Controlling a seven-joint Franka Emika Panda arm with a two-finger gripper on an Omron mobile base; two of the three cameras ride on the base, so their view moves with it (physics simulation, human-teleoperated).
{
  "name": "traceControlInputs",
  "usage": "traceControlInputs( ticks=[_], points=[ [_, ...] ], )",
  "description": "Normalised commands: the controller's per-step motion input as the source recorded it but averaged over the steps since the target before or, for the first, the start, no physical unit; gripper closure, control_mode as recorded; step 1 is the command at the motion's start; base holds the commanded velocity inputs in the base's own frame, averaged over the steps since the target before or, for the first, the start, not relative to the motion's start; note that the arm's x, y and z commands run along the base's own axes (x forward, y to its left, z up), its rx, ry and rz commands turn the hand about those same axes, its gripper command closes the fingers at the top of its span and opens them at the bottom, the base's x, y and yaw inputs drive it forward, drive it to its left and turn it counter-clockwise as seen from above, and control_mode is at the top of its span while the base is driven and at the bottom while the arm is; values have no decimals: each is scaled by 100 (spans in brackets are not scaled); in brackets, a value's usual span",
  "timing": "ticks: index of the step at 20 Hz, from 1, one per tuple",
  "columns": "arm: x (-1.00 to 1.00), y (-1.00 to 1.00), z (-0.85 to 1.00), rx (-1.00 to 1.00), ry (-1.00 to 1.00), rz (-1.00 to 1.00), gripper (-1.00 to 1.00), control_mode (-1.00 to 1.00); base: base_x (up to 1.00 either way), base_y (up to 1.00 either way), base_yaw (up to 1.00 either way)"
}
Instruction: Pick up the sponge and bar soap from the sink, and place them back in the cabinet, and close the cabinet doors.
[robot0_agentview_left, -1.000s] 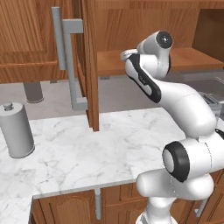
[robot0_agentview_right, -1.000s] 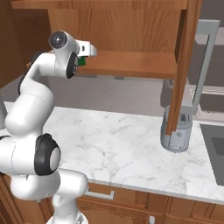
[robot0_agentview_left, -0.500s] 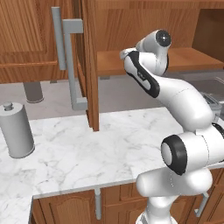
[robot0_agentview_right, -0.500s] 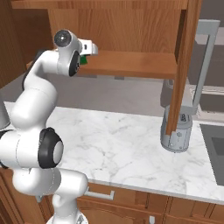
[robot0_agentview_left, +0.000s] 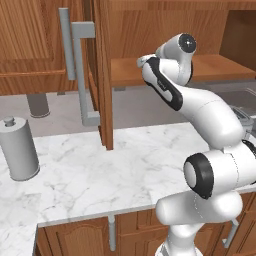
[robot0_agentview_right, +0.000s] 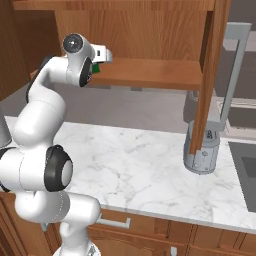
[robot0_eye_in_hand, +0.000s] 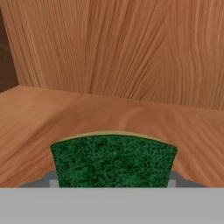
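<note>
The sponge (robot0_eye_in_hand: 113, 159), dark green on top with a yellow layer, fills the bottom of the hand view and lies low over the wooden shelf (robot0_eye_in_hand: 43, 113) of the cabinet (robot0_agentview_right: 150, 75). My gripper (robot0_agentview_right: 98, 64) reaches in over the shelf's left end with its jaws against the sponge's two sides, and the pad's top edge is bowed. A bit of green from the sponge (robot0_agentview_right: 94, 68) shows under the hand. The cabinet doors (robot0_agentview_left: 102, 75) (robot0_agentview_right: 207, 75) stand open. The sink (robot0_agentview_right: 247, 170) shows at the right edge. The bar soap is out of view.
A grey canister (robot0_agentview_left: 19, 150) stands on the marble counter (robot0_agentview_left: 125, 165) at the left. Another grey cylinder (robot0_agentview_right: 202, 150) stands behind the open right door. The door's long grey handle (robot0_agentview_left: 75, 50) sticks out over the counter.
The hand has moved up a little and further in toward the cabinet with the sponge between its fingers.
</note>
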Motion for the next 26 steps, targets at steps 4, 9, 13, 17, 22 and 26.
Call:
traceControlInputs(
  ticks=[4,9,13,17,22,26],
  points=[
    [0,0,0,0,0,0,-100,-100,0,0,0],
    [0,0,0,0,0,0,-100,-100,0,0,0],
    [-2,0,0,0,0,0,-100,-100,0,0,0],
    [-28,0,0,0,0,0,-100,-100,0,0,0],
    [-41,0,0,0,0,0,-100,-100,0,0,0],
    [-59,-3,0,0,0,0,-100,-100,0,0,0]
  ],
)
